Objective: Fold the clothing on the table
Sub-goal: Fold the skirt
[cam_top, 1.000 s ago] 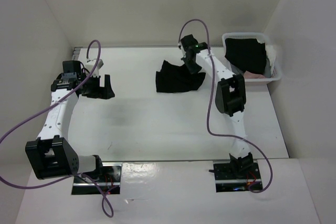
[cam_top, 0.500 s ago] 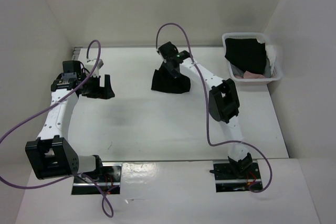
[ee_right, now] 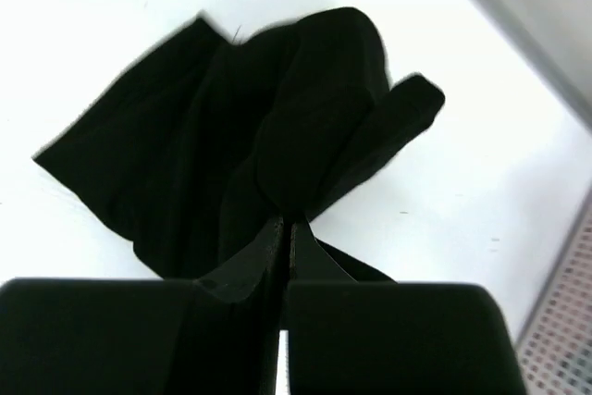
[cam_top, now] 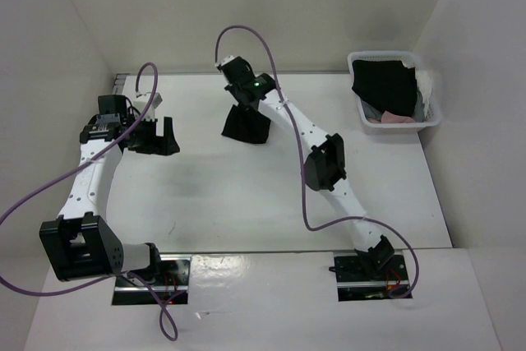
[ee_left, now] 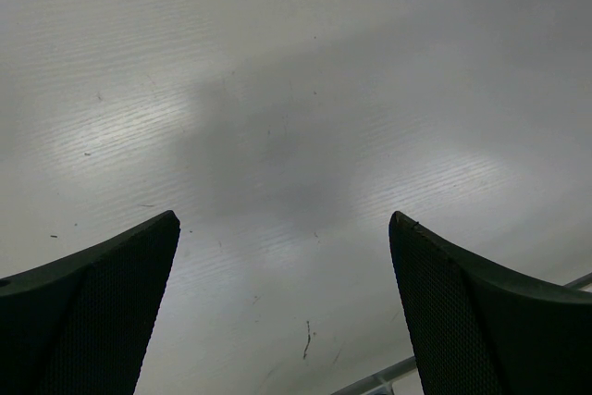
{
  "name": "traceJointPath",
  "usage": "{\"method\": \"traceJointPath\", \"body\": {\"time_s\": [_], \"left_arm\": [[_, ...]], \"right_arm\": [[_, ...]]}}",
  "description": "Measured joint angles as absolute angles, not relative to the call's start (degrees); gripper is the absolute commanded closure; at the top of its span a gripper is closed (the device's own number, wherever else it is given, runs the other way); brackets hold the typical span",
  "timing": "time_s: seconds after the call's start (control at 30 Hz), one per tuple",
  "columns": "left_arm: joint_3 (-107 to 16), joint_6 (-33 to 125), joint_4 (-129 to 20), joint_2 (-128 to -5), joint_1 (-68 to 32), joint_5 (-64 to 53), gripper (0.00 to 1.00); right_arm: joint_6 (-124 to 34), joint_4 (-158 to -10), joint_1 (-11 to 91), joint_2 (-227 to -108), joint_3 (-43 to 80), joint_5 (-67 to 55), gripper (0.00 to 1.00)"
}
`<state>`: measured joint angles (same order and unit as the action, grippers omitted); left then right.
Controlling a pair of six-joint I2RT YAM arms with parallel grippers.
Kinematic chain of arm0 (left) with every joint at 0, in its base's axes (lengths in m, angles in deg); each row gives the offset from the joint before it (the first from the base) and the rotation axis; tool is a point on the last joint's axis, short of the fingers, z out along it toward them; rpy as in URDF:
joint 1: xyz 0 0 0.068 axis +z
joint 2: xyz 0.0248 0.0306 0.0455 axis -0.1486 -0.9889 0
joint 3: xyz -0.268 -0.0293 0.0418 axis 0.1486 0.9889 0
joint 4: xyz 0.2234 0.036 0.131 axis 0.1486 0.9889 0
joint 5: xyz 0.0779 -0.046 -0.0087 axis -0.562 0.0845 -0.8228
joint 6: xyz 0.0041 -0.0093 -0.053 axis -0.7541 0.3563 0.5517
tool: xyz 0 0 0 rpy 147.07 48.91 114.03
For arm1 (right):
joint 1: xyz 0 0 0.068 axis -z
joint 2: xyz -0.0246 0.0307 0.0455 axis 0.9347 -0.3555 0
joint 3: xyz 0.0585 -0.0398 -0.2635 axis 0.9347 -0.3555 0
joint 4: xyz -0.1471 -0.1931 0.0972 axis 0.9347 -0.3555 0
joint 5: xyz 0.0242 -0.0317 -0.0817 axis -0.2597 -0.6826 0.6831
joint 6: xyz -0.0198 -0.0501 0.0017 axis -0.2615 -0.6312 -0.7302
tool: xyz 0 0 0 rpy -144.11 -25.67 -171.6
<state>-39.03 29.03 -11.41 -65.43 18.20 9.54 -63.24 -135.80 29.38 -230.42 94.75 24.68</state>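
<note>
Spreading is the step in hand, as I judge it: your right gripper (ee_right: 287, 224) is clenched on a bunch of the clothing (cam_top: 245, 125). The garment hangs crumpled from the jaws at the far middle of the table (cam_top: 246, 195), its lower part seemingly resting on the surface. No fold is made yet. Your left gripper (ee_left: 282, 219) stands released, jaws wide with nothing between them, over bare table at the far left, well apart from the garment. Next you would need to lay the fabric flat, let go, and find two corners, one for each arm. The white basket (cam_top: 429, 118) at the far right holds another black cloth (cam_top: 385, 88) bunched with pink and white pieces; leave that alone.
</note>
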Motion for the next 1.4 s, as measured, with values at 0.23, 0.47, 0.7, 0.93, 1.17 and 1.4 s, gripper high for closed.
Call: {"method": "traceJointPath", "body": {"time_s": [0.23, 0.47, 0.7, 0.93, 1.17, 1.4], "left_arm": [[-38.9, 29.1, -11.4, -65.4, 18.2, 9.5, 0.0], [-38.9, 29.1, -11.4, -65.4, 18.2, 9.6, 0.0], [-38.9, 29.1, -11.4, -65.4, 18.2, 9.6, 0.0], [-38.9, 29.0, -11.4, -65.4, 18.2, 9.6, 0.0], [-38.7, 29.1, -10.4, -64.8, 18.3, 9.3, 0.0], [-38.6, 29.2, -10.7, -64.1, 18.2, 8.8, 0.0]], "right_arm": [[-61.9, -139.9, 27.8, -243.3, 99.4, 23.9, 1.0], [-61.7, -141.5, 25.8, -246.2, 102.1, 23.4, 1.0], [-60.9, -142.8, 22.2, -246.2, 102.6, 21.4, 0.76], [-59.8, -144.3, 15.9, -244.0, 102.3, 20.5, 0.15], [-59.2, -144.0, 11.9, -229.5, 95.2, 23.5, 0.02], [-59.2, -139.9, 16.3, -208.3, 83.0, 27.6, 0.02]]}}
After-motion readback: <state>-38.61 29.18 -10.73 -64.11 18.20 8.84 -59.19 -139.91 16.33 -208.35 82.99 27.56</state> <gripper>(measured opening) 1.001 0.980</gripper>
